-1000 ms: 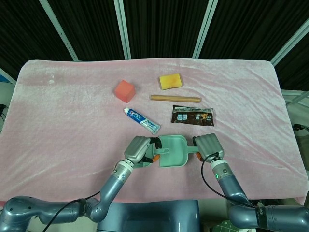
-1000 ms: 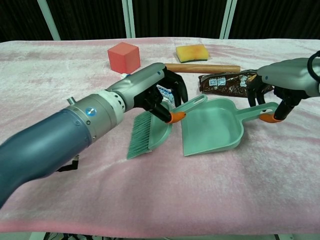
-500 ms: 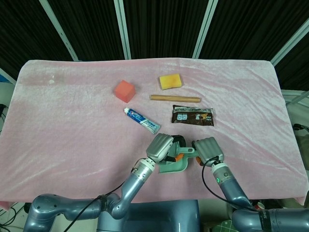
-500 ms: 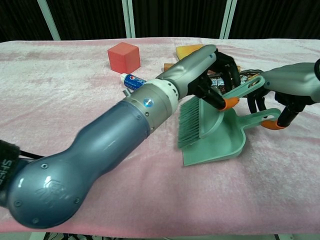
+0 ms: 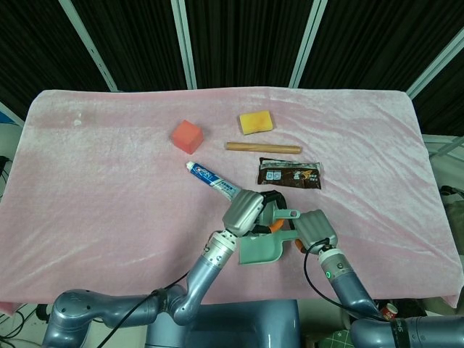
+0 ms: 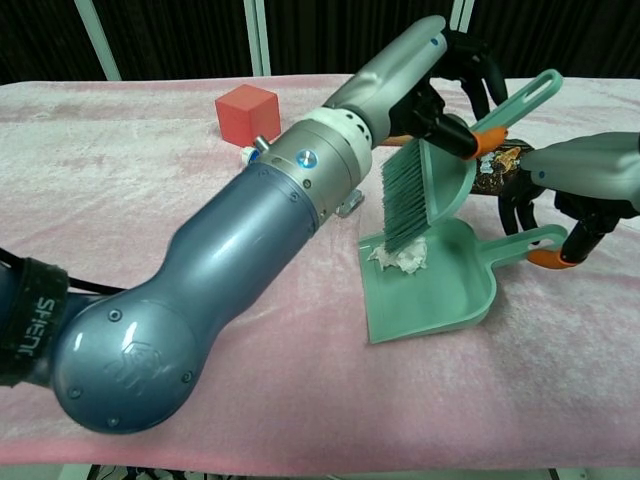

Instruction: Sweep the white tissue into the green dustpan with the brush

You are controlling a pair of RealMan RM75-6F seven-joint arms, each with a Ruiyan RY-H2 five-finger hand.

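Lifted since before, my left hand (image 6: 455,85) grips the brush (image 6: 425,180) over the white tissue (image 6: 402,259) in the green dustpan (image 6: 440,295); my right hand (image 6: 580,185) holds its handle.

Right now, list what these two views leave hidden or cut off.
- Tissue: head view, hidden by the left hand and brush.
- Toothpaste tube: chest view, mostly behind the left arm.
- Right hand: chest view, fingers partly behind the dustpan handle.
- Sponge, wooden stick: chest view, behind the left arm.
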